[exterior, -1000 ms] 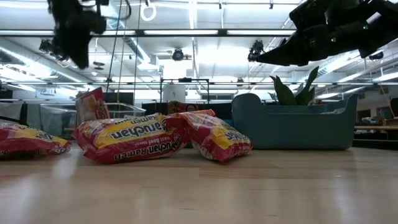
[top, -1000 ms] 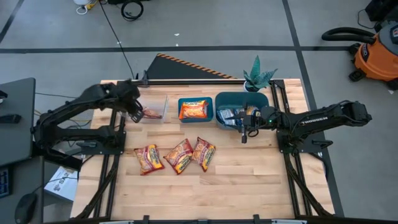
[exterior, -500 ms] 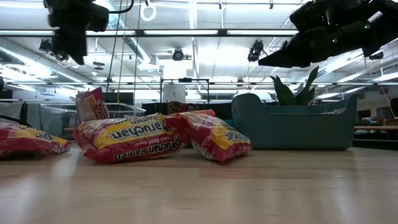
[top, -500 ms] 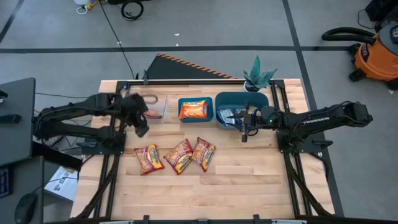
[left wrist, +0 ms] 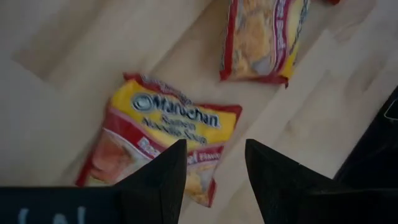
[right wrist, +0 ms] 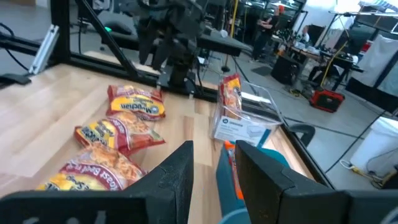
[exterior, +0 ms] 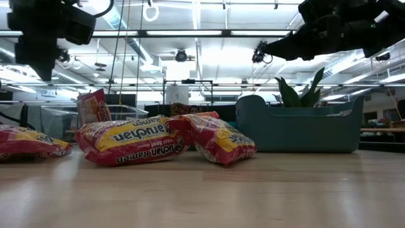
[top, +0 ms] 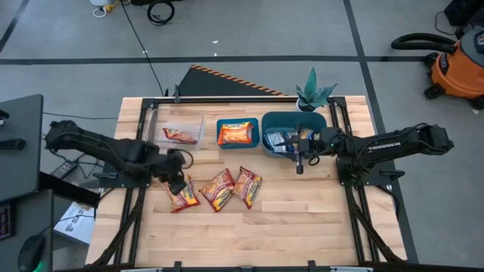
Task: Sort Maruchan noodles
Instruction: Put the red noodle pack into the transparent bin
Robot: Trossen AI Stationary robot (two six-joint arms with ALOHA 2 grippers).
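Left gripper, jaws parted and empty, hovers over the leftmost red-and-yellow crinkly ramen packet near the wooden table's left edge; right gripper, jaws narrowly parted and empty, hangs by the large teal plastic bin.

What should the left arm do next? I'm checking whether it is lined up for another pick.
Probably a short straight descent. The left gripper hovers open over the leftmost red packet, which lies flat on the table apart from its neighbour; the left wrist view shows its edge between the fingers. Then close. The right gripper waits by the large teal bin.
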